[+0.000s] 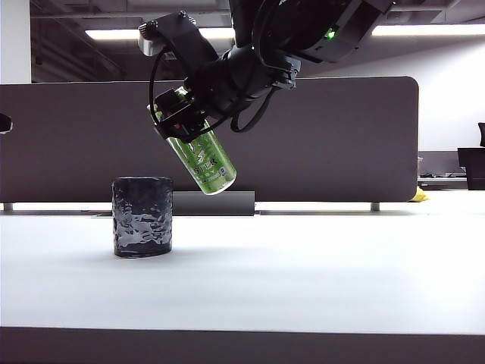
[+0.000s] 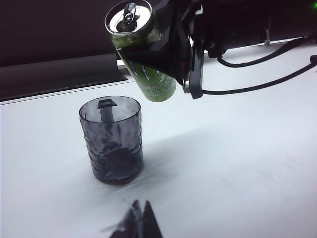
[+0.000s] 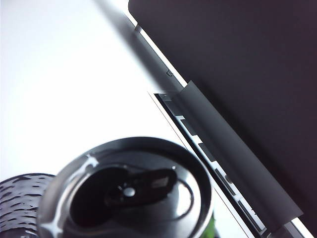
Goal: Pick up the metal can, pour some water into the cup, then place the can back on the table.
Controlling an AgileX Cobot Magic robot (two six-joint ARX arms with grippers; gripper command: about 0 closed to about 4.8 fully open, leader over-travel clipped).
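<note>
The green metal can hangs tilted in the air, its silver top leaning toward the dark crinkled cup, which stands upright on the white table just below and to the left of it. The right gripper clamps the can around its upper body. The left gripper shows only dark blurred fingertips low over the table near the cup, and it is fully shut; a dark grey partition panel runs behind.
</note>
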